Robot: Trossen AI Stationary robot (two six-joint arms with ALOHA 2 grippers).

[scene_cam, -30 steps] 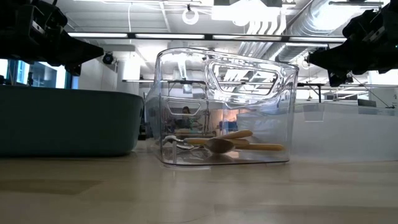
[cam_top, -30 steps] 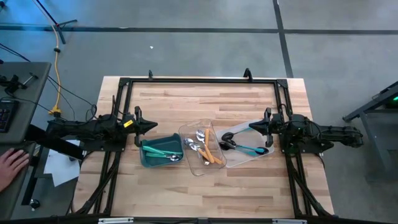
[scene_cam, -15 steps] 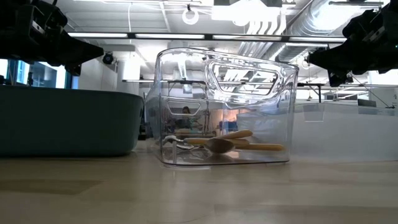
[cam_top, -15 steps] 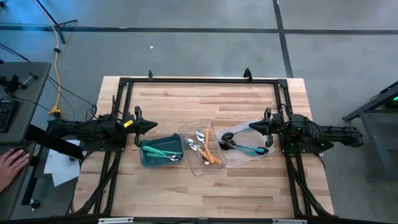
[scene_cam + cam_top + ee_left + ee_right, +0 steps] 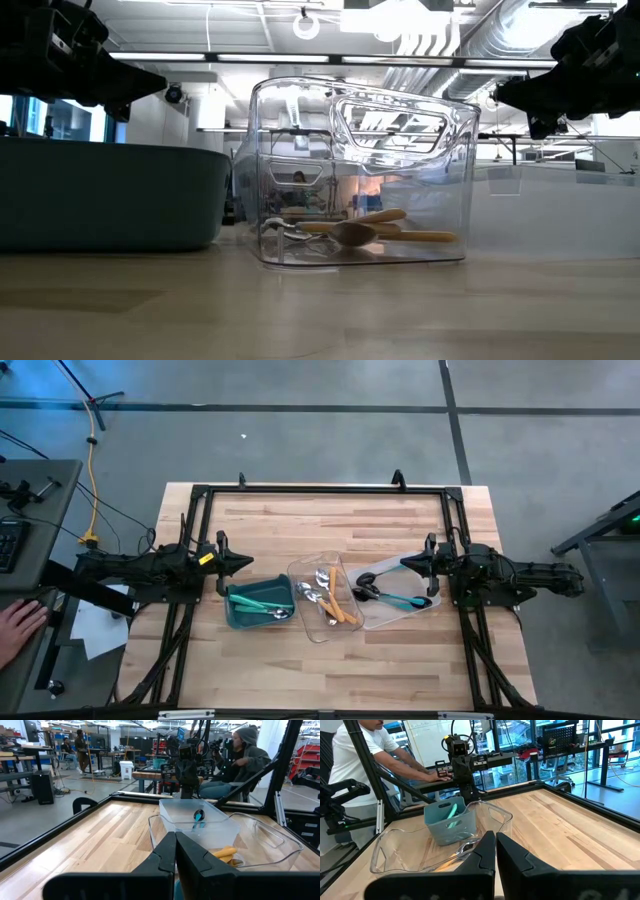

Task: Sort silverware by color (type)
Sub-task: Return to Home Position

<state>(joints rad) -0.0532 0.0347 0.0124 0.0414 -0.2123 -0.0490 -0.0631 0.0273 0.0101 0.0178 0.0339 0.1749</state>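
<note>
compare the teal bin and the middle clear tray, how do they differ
The teal bin is opaque; the middle clear tray is see-through. The teal bin holds teal-handled spoons; the middle clear tray holds orange-handled spoons. Both rest on the table, side by side.

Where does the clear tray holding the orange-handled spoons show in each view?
High view: clear tray at the table's middle.
Low view: centre, front.
Left wrist view: in front of the frosted bin.
Right wrist view: in front of the teal bin.
Shared landmark: the orange-handled spoons inside it.
</note>
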